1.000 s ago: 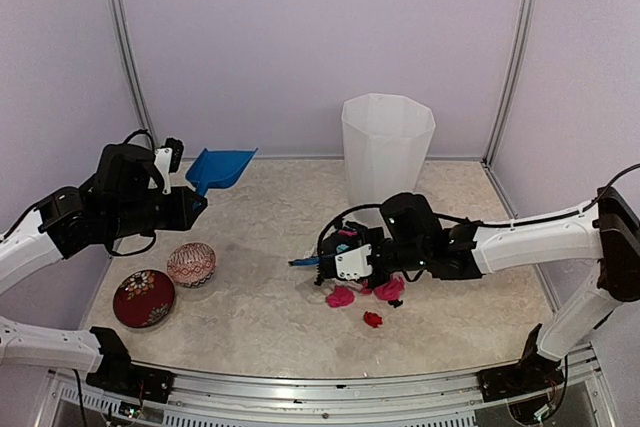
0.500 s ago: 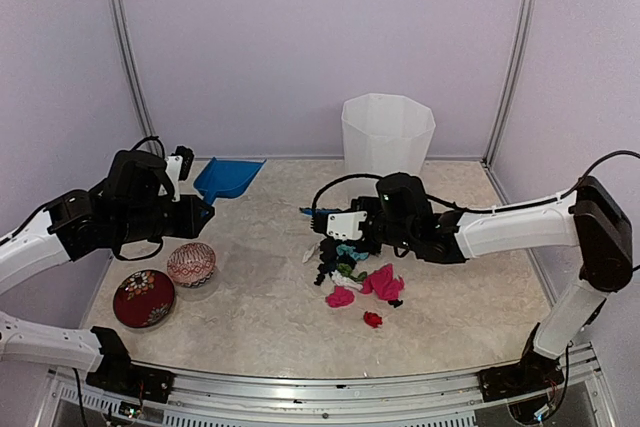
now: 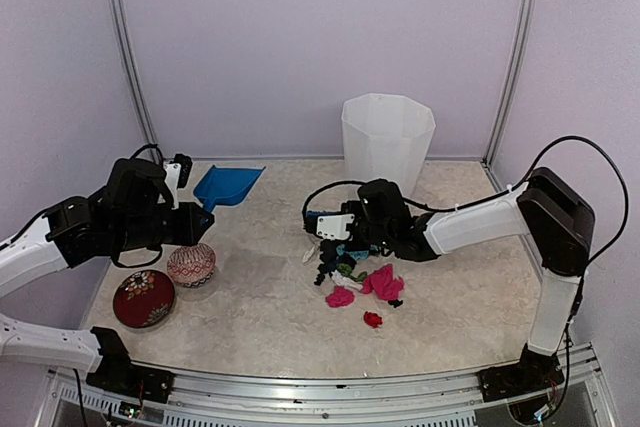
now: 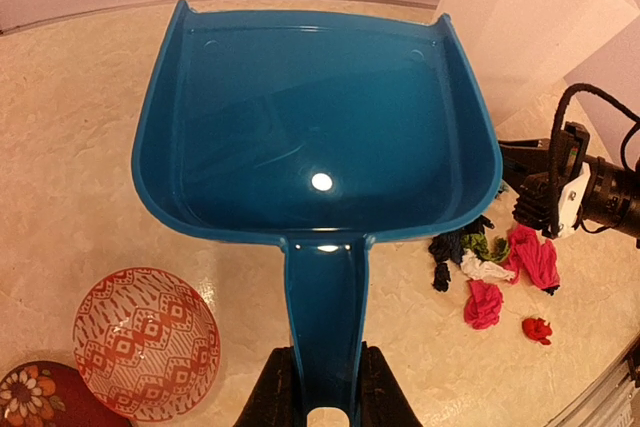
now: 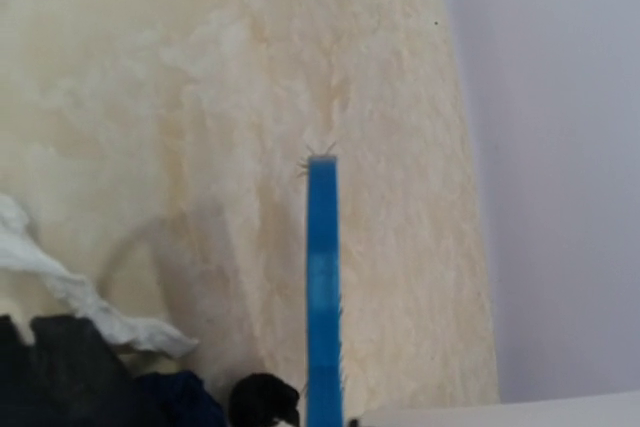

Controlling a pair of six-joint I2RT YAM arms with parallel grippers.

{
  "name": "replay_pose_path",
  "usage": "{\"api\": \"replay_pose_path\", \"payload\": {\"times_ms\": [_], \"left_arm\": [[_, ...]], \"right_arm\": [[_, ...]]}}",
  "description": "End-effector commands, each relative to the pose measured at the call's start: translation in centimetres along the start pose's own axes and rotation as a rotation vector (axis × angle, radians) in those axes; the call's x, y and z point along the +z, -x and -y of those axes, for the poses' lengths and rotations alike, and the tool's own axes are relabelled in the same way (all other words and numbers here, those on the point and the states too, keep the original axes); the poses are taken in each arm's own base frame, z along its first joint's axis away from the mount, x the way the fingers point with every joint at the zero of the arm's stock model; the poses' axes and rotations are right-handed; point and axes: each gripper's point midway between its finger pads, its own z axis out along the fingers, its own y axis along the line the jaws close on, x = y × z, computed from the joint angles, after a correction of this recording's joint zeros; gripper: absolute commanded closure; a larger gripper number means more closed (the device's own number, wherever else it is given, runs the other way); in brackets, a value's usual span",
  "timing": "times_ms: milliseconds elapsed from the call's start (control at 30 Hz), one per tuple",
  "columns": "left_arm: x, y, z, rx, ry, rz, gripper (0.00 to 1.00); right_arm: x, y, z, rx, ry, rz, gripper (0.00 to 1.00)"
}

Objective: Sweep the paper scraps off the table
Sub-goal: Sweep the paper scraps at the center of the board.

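Top external view is giving you the whole layout: the paper scraps (image 3: 355,277) are lying in one loose heap on the bench (image 3: 270,332), just right of its centre. The heap's long axis is running from 11 o'clock, where the black and white bits are sitting, to 5 o'clock, where a lone red scrap is lying a little apart. The white bin (image 3: 387,147) is standing at 12 o'clock from the heap.

Your right jaws are pressed together on the blue brush (image 3: 312,215), which is pointing toward 9 o'clock just above the heap's far end. Your left jaws are pinching the handle of the blue dustpan (image 3: 228,185), whose mouth is facing about 1 o'clock, well apart from the scraps.

Left wrist view is showing you what the overhead one is not: the pan's inside is holding no scraps, and the patterned bowl (image 4: 145,342) is sitting at 7 o'clock below the pan. Right wrist view is showing the brush edge-on as a thin blue strip with white and black scraps at 8 o'clock; the jaws themselves are lying out of that frame.
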Motion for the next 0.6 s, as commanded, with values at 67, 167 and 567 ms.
{"api": "replay_pose_path", "payload": {"times_ms": [67,167,567], "left_arm": [[0.1,-0.3,-0.2,0.002,0.009,-0.002,1.00],[0.3,-0.3,0.1,0.006,0.000,-0.004,1.00],[1.8,-1.5,1.1,0.030,-0.026,-0.051,1.00]], "right_arm": [[-0.1,-0.6,-1.8,0.039,0.048,0.028,1.00],[-0.6,-1.3,-3.2,0.044,0.077,0.022,1.00],[-4.9,-1.7,-6.7,0.133,0.204,0.046,1.00]]}}
